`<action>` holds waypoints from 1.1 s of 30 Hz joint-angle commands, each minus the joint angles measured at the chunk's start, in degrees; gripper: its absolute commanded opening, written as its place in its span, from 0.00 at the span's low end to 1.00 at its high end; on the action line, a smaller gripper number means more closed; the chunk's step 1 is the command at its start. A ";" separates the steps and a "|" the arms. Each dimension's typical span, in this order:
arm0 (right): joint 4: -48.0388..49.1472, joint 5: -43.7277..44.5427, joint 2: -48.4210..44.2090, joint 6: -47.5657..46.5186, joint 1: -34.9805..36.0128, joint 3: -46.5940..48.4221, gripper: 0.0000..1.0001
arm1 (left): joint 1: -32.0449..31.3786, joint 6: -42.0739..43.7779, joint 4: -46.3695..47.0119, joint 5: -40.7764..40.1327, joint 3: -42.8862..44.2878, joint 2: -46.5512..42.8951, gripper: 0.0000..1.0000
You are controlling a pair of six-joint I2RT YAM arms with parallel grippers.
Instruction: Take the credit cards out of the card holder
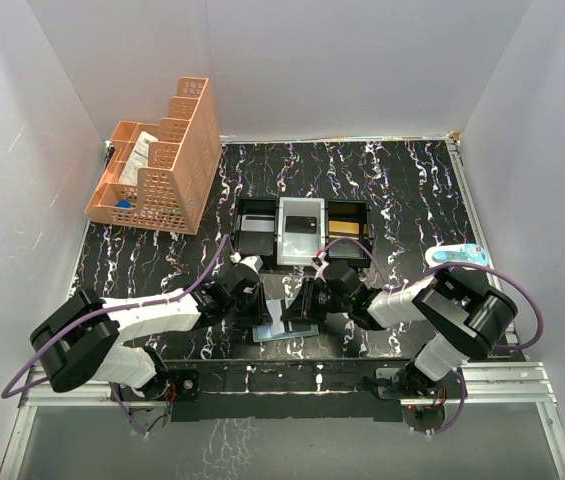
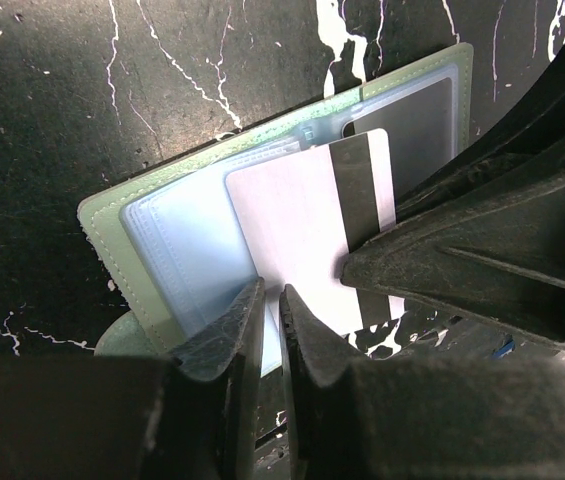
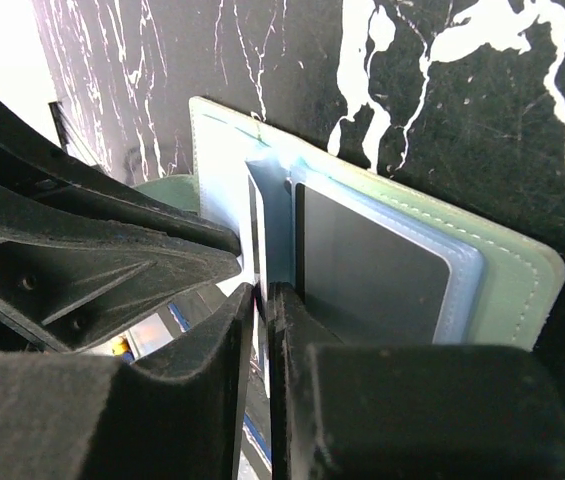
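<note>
Left claw (image 1: 260, 308), right claw (image 1: 305, 300), meeting at card holder (image 1: 280, 330), apparently pinching the white card

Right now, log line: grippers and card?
left gripper: shut on white card | right gripper: shut on white card | card: partly out

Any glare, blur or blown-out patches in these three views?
Top external: even light, sharp, though the card holder is small. Left wrist: card holder crisp, left fingers dark and soft. Right wrist: top-left corner blown out white, right fingers dark, blurred.
</note>
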 commanded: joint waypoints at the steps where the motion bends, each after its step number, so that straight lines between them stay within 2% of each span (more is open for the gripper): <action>1: 4.88 -1.44 0.78 0.07 -0.02 1.66 0.06 | -0.23 0.78 -4.00 -2.15 -1.69 -0.05 0.11; 4: 4.18 -0.39 -0.32 0.09 -0.02 1.15 0.00 | -0.24 0.78 -4.72 -2.78 -1.63 -0.99 0.11; 14: -7.96 7.28 -8.82 -4.41 -0.10 1.39 0.00 | -0.24 0.61 -6.48 -3.68 -1.75 -3.88 0.11; 22: -8.01 8.51 -14.42 -5.91 -0.13 0.10 0.00 | -0.23 0.93 -7.96 -3.94 -0.15 -6.40 0.13; 29: -5.67 9.17 -17.15 -5.73 -0.16 -1.53 0.00 | -0.22 1.27 -10.09 -3.46 2.84 -10.36 0.22; 33: -4.04 8.62 -17.02 -5.52 -0.17 -1.52 0.00 | -0.30 2.69 -14.55 -5.52 5.56 -11.56 0.32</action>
